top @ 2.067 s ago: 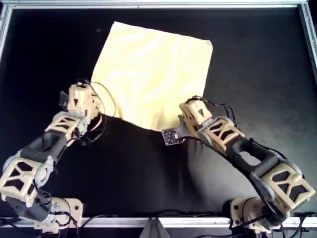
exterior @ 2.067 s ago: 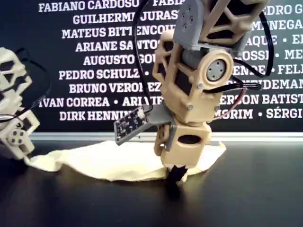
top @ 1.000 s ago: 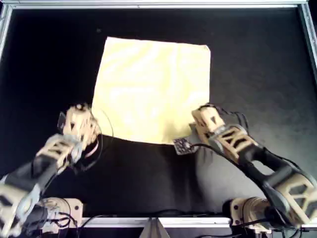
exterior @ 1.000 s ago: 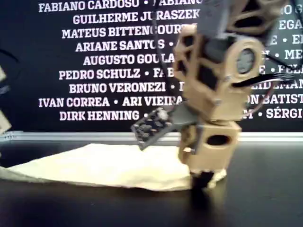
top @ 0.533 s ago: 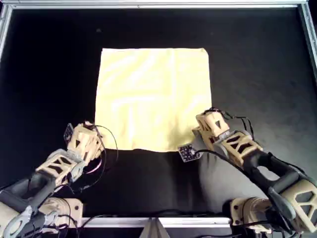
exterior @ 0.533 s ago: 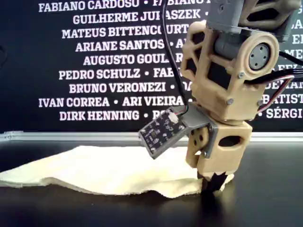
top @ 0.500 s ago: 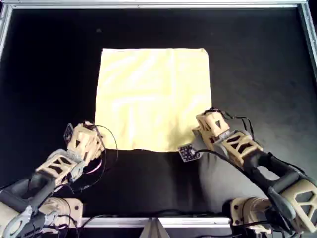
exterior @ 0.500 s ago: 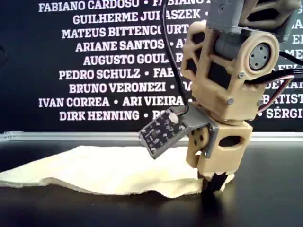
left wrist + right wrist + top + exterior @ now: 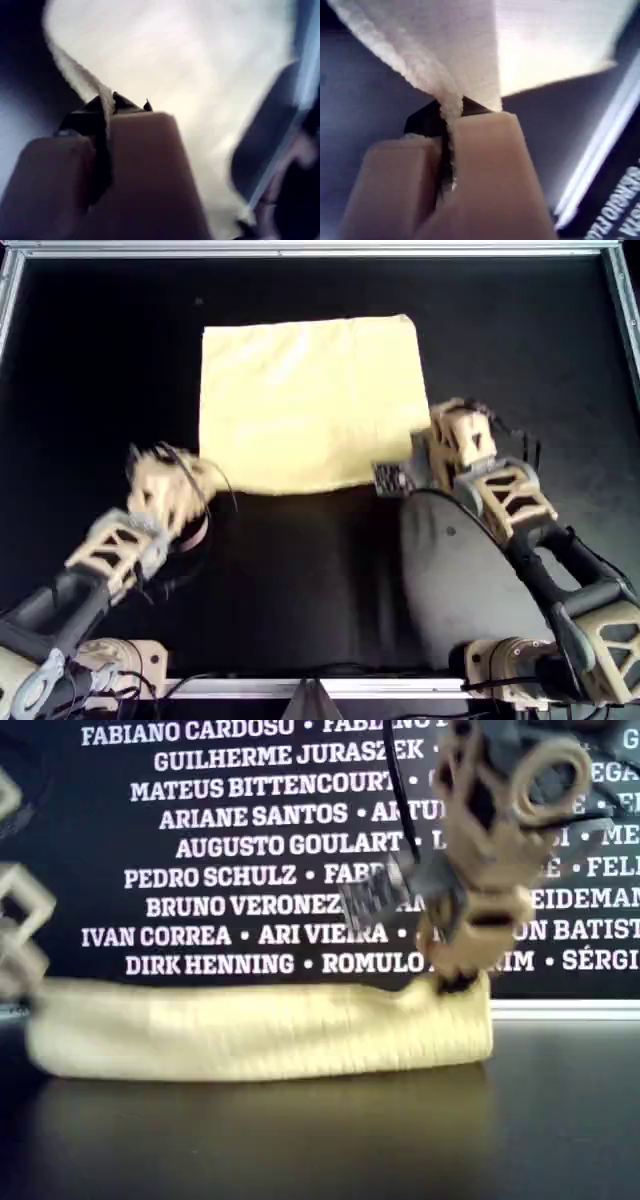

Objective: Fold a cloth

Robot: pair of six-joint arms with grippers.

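The cloth [image 9: 310,405] hangs lifted off the table [image 9: 300,580] between both claws. The left claw [image 9: 106,107] and right claw [image 9: 451,112] each pinch a near corner; motion blur seemingly hides the left claw overhead.

A black desk [image 9: 300,580] with a pale metal rim is carrying everything, its dark top filling the overhead view. The cloth [image 9: 310,400], pale yellow, is lying on it only in part: its far portion is resting on the desk beyond both claws, while its near edge is hanging raised between the left claw [image 9: 195,480] and the right claw [image 9: 430,455], each pinching a corner. Nearer than the claws, bare black surface is showing.
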